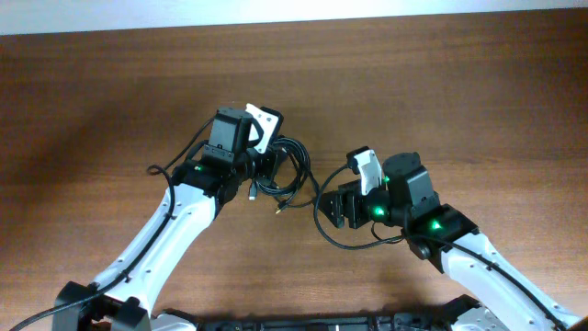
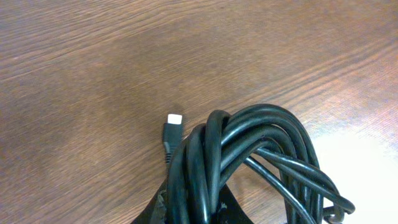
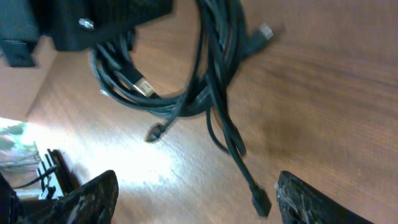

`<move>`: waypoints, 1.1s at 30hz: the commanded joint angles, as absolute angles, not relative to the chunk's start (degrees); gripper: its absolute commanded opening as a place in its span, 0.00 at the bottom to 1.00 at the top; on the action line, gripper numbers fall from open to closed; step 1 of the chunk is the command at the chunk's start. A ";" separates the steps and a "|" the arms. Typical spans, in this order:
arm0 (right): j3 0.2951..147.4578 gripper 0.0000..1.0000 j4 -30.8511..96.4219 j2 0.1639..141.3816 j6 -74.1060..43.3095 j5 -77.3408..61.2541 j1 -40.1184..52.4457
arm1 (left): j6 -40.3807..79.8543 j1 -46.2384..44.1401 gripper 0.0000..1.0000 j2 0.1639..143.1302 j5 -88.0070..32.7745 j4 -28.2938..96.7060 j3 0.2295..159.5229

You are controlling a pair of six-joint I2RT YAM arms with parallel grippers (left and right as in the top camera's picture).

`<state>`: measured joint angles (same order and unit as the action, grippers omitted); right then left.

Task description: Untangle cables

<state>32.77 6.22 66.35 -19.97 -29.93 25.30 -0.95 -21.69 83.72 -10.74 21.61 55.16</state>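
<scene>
A: Ground first. Biggest thing?
B: Brown wood table (image 1: 441, 83), its grain running left to right and filling the overhead view. The white left arm (image 1: 175, 230) reaches in from the near left, the right arm (image 1: 496, 271) from the near right. Their heads sit close together mid-table.

A: Anything in the way?
B: From above, the left arm's black wrist block (image 1: 230, 138) covers the left part of the bundle. A black wire (image 1: 335, 234) loops on the near-left side of the right arm's head. I cannot tell whether it belongs to the arm.

A: Claws?
B: The left claw (image 1: 264, 164) is clenched on the cables (image 1: 287, 170). In its wrist view the coil comes straight out from between the fingers. The right claw (image 3: 199, 199) is released, fingers (image 3: 93, 199) spread wide, gripping nothing.

A: Where do the cables lie?
B: They form a black coil of several loops mid-table, at the left claw's tip and spreading to its right. The right claw sits to the right of the coil and slightly nearer, close but apart. One strand (image 3: 233, 140) trails from the coil toward it. That strand's black plug end (image 3: 260, 202) lies between the spread fingers, just beside the one at the right of the wrist view. Touching or not, cannot tell.

A: Smaller bits?
B: In the left wrist view a white-tipped plug (image 2: 173, 124) hangs in the air just left of the coil. In the right wrist view a metal-tipped plug (image 3: 142, 84) sits among the loops, and another plug (image 3: 264, 31) pokes out beyond them.
</scene>
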 commanded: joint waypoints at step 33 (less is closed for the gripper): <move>34.04 0.57 0.16 69.01 -28.58 -27.81 30.48 | 27.79 -23.73 0.00 82.26 -18.37 14.57 56.05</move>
